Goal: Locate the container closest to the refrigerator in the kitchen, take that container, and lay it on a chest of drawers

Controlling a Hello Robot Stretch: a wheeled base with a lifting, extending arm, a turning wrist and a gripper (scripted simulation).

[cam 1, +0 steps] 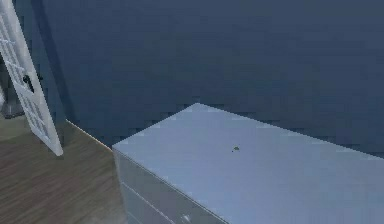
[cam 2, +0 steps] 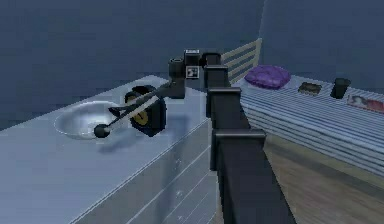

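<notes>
Arm side view: arm (cam 2: 235, 140) comes up from the bottom edge and reaches out over the chest of drawers (cam 2: 150, 185), a pale blue-grey unit with its drawer fronts toward the camera. Gripper (cam 2: 105, 125) sits at the arm's far end, fingers angled down and left, tips at the near rim of the container (cam 2: 72, 122). The container is a shallow pale bowl on the chest's top, toward the view's left. It rests on the surface right behind the fingers, so can't tell whether the gripper has hold of it or of anything. Finger spacing can't be read either, nor whether the tips touch the rim or hang just over it. Right of the arm, a pale striped surface (cam 2: 300, 120) carries a purple thing (cam 2: 266, 76), a dark cup (cam 2: 341, 87) and two flat items. Forward view: the chest of drawers takes the lower right, with one small dark speck (cam 1: 236, 150) on its top. Dark blue wall (cam 1: 220, 60) behind it, white door (cam 1: 25, 80) at the left edge, wood floor (cam 1: 50, 185) between door and chest.
</notes>
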